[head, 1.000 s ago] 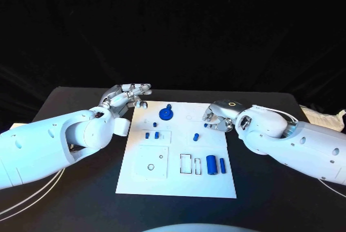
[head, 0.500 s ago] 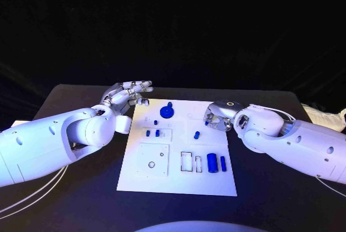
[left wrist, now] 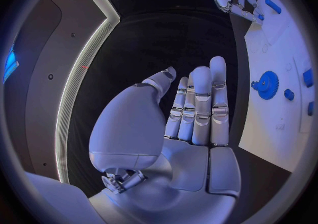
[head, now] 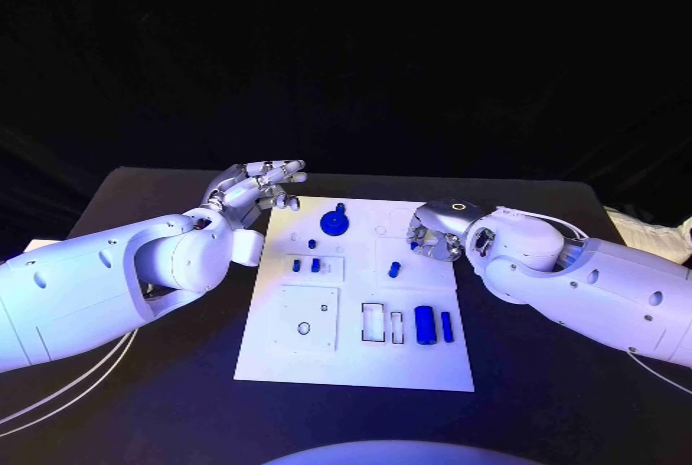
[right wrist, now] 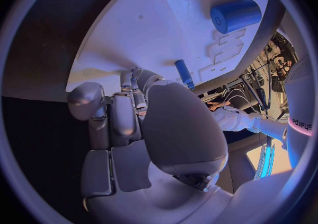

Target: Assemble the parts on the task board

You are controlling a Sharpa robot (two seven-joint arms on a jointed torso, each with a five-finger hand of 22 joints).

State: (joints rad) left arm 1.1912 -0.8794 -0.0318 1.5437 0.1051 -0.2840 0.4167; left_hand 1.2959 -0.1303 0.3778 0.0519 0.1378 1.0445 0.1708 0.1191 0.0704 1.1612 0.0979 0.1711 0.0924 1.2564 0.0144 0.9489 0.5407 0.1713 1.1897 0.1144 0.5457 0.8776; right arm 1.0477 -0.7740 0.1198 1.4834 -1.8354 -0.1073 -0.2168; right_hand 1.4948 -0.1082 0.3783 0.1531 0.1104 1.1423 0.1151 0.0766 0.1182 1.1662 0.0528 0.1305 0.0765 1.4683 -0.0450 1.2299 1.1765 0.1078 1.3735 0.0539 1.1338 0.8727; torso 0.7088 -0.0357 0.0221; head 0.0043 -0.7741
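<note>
Left hand [head: 257,189]: held flat, fingers straight and pressed together, nothing gripped, beside the task board [head: 361,360].
Right hand [head: 434,233]: fingers curled over the board's far right part; a grip cannot be told.
Gear [head: 335,224]: blue, lying on the board.

white task board [head: 361,370] lies flat (blue parts [head: 424,325] scattered on it).

Board [head: 433,370] lies mid-counter [head: 130,200]; left hand [head: 257,190] beside its far left corner, right hand [head: 433,237] over its right edge.
</note>
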